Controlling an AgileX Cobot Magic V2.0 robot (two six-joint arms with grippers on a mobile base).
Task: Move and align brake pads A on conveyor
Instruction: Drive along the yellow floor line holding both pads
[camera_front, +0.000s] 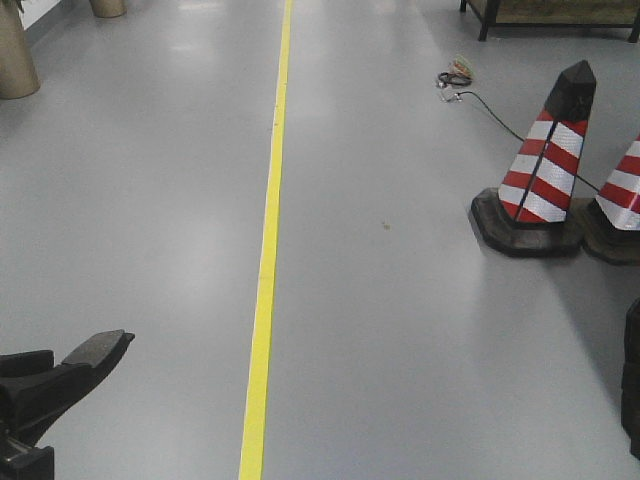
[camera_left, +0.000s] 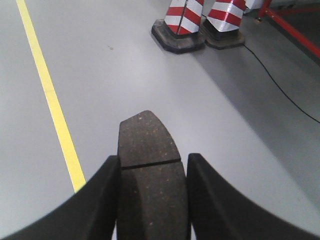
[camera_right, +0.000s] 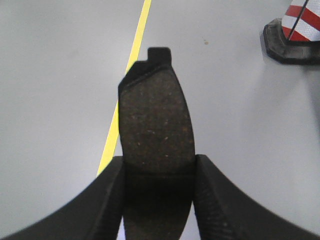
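In the left wrist view my left gripper (camera_left: 152, 167) is shut on a grey-brown brake pad (camera_left: 145, 135) with a centre groove, held flat above the grey floor. In the right wrist view my right gripper (camera_right: 159, 167) is shut on a second brake pad (camera_right: 155, 110), whose dark backing plate tab points away from me. In the front view the left gripper (camera_front: 60, 365) shows at the bottom left, and a dark part of the right arm (camera_front: 633, 380) shows at the right edge. The conveyor belt is out of view. No other pads are in view.
A yellow floor line (camera_front: 268, 260) runs straight ahead. Two red-and-white cones (camera_front: 545, 165) stand at the right with a black cable (camera_front: 480, 105) behind them. A red frame bar (camera_left: 292, 32) shows at the top right of the left wrist view. A bench leg (camera_front: 483, 20) stands far back.
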